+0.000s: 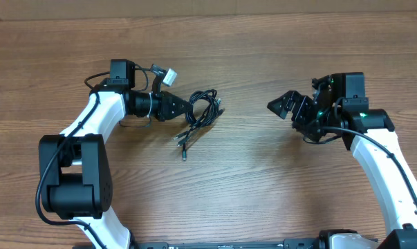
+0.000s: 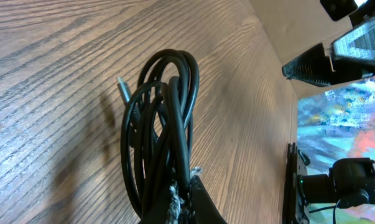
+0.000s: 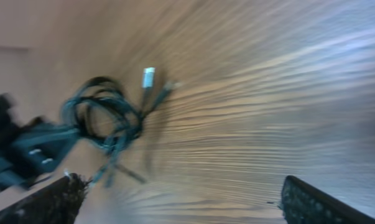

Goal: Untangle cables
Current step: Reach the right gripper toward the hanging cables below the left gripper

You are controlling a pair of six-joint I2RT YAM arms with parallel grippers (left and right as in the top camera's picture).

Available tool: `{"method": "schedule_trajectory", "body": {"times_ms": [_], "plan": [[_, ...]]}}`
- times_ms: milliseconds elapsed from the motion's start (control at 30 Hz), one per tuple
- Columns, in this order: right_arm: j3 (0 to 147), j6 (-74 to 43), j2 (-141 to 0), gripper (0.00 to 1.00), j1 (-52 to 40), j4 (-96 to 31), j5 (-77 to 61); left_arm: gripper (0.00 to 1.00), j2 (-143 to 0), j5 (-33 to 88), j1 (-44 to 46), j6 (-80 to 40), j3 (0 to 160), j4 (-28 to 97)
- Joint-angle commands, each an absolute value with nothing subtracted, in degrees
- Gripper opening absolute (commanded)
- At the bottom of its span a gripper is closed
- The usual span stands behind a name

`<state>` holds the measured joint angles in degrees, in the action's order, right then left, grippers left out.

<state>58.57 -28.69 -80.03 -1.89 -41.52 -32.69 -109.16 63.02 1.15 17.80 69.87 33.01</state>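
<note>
I have the left fingers (image 1: 183, 107) clamped shut on one end of the cables (image 1: 202, 111), a bunched black coil left of the table's (image 1: 263, 187) middle. A few plug ends (image 1: 183, 142) trail out of it toward the near edge. The right fingers (image 1: 293, 111) stand wide open and hold nothing, over the table's right half, well apart from the coil and pointing toward it.

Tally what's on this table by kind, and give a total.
black cable tangle: 1 (separate cords can't be counted)
white robot arms: 2 (left arm, right arm)
Total: 3
</note>
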Motion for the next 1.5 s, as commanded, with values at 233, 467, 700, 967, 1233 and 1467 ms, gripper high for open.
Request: {"method": "schedule_trajectory", "body": {"times_ms": [233, 467, 700, 967, 1233, 1467], "plan": [[58.39, -47.53, -80.99, 0.04, -14.09, -38.76, -27.53, 0.04, -108.62, 67.61, 1.54, 19.05, 71.26, 32.88], [58.13, -53.32, -85.76, 0.32, -27.16, -25.74, -23.92, 0.04, -108.62, 67.61, 1.54, 19.05, 71.26, 32.77], [58.13, -63.96, -94.35, 0.49, -35.18, -16.16, -21.04, 0.04, -108.62, 67.59, 1.58, 18.63, 71.26, 32.73], [58.13, -66.52, -100.29, 0.54, -39.35, -8.75, -19.75, 0.04, -108.62, 67.59, 1.58, 18.63, 71.26, 32.58], [58.13, -70.43, -102.87, 0.21, -41.36, -8.03, -15.90, 0.04, -108.62, 67.37, 1.56, 18.65, 71.26, 32.51], [58.13, -61.69, -102.83, 0.04, -39.29, -16.49, -17.54, 0.04, -108.62, 61.47, 1.56, 18.63, 71.26, 32.29]]}}
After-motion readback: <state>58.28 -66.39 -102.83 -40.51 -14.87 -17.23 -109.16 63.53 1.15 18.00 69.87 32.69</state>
